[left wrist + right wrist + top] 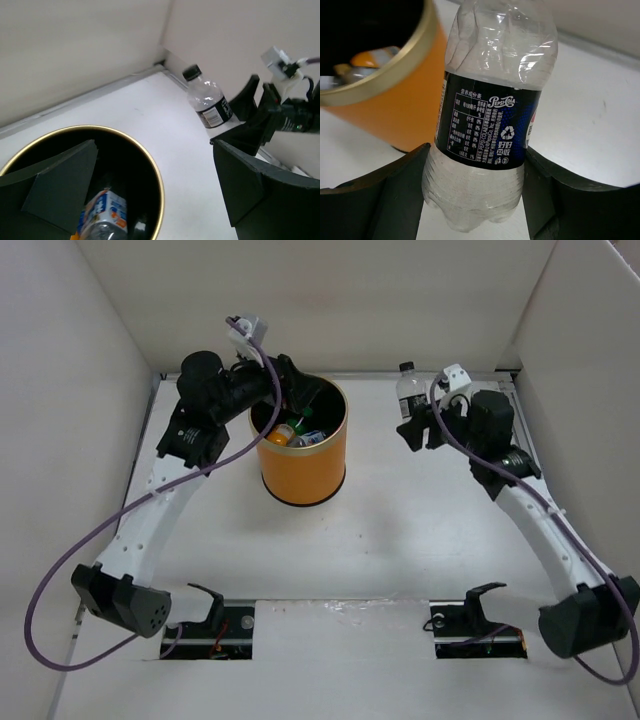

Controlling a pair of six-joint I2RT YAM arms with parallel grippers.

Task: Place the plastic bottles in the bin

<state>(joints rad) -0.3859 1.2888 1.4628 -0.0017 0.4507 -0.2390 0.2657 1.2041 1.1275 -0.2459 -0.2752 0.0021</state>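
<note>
The orange bin [302, 462] stands at the back centre, with several plastic bottles [294, 432] lying inside. A white-blue labelled bottle [102, 212] shows in its black interior. My left gripper [300, 400] hovers open over the bin's rim [151, 167], nothing between its fingers [65, 190]. At the back right a small clear bottle [407, 388] with a dark cap and a dark label [487, 127] is held up in the air. My right gripper [475, 167] is shut on its lower body, both fingers [395, 192] pressed against its sides.
White walls close in the table on the left, back and right; the held bottle [207, 102] is close to the back right corner. The bin's orange wall [395, 112] lies just left of the right gripper. The right arm [280, 112] shows in the left wrist view.
</note>
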